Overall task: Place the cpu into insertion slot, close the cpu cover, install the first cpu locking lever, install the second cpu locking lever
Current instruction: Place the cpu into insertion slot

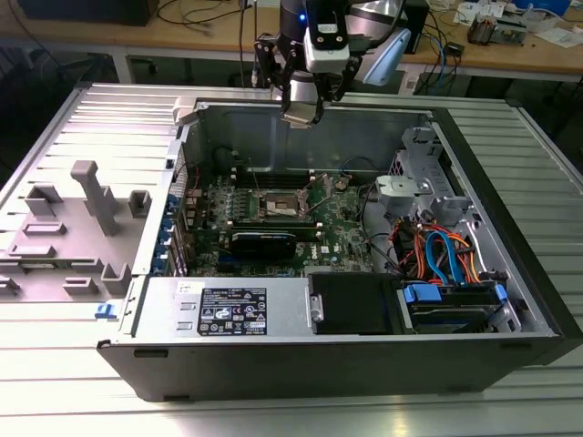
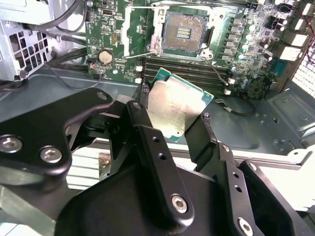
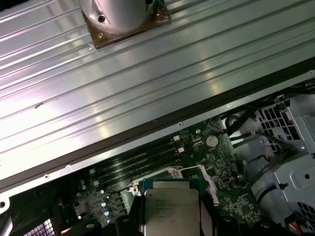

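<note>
Nearest in the second wrist view, the gripper (image 2: 173, 109) is clamped on the cpu (image 2: 179, 98). Its black fingers (image 2: 140, 115) pinch two opposite edges and hide part of the chip. Beyond it lies the insertion slot (image 2: 184, 32), its dark centre bare; whether the thin frame around it is raised is hard to make out. In the exterior view the gripper (image 1: 299, 116) hangs at upper centre, over the far wall of the open computer case (image 1: 273, 364), well apart from the insertion slot (image 1: 278, 208) near mid-frame. The case lies on a ribbed metal table (image 1: 55, 391). A wooden bench (image 1: 200, 41) strewn with cables runs behind, cut off by the frame's top edge.
</note>
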You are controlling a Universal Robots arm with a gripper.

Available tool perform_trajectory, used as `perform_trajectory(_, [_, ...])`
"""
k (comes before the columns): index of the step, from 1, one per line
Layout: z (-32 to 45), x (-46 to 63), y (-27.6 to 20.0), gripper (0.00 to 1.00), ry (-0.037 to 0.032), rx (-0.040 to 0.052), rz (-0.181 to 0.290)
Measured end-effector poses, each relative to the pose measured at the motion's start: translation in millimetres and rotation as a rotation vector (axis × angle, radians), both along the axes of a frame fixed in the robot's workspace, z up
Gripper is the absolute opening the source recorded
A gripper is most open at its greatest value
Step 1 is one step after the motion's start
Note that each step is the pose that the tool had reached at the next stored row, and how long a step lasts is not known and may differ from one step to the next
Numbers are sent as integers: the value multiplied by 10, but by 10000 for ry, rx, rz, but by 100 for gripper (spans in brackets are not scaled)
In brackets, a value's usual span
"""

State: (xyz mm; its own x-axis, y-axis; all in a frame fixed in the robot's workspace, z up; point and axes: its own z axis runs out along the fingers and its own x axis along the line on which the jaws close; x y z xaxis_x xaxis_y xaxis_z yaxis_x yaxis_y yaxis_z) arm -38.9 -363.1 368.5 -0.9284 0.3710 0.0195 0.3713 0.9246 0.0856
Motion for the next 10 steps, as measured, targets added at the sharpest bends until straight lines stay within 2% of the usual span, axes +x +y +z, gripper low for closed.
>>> perform_trajectory(10, [0, 0, 0, 54, 0, 0, -57])
